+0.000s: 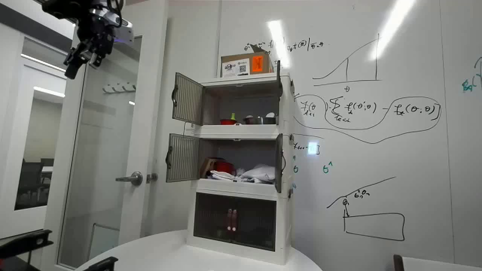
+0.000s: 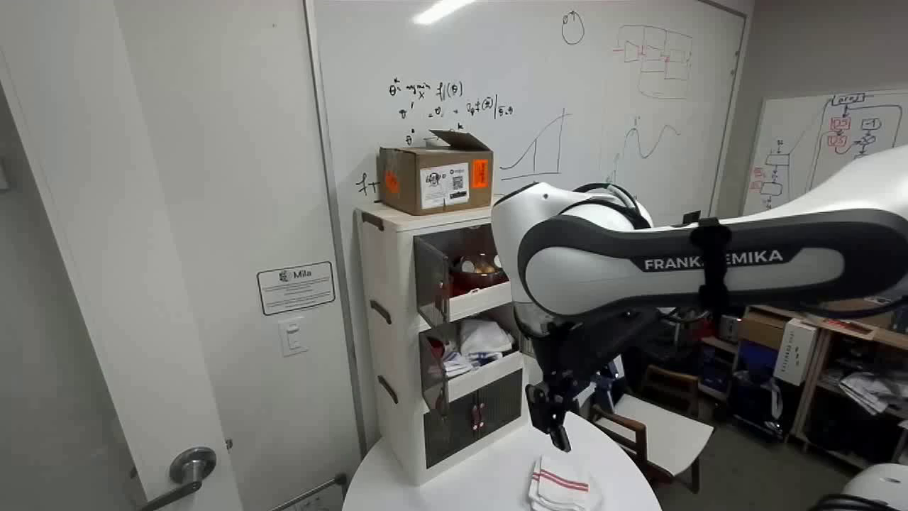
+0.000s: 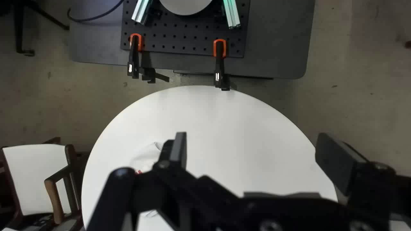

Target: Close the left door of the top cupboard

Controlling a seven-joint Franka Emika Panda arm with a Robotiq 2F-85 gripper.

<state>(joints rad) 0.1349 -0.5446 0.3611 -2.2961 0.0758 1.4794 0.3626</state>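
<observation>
at ten o'clock in an exterior view, i see the arm (image 1: 103, 17) cut off; its gripper (image 1: 82, 69) gapes wide, holding nothing. at nine on the top cupboard (image 1: 241, 130), the left door (image 1: 188, 99) stands open, pointing toward ten, long axis upright.

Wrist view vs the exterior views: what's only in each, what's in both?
Wrist view only: a black plate with rows of holes, and two pale metal rails.

Exterior views only: the cupboard stack, its top left door standing open, with a cardboard box on top and a whiteboard behind.

Shared: the round white table and the fingers, spread apart. The red-striped cloth appears in an exterior view and, partly hidden, in the wrist view.
</observation>
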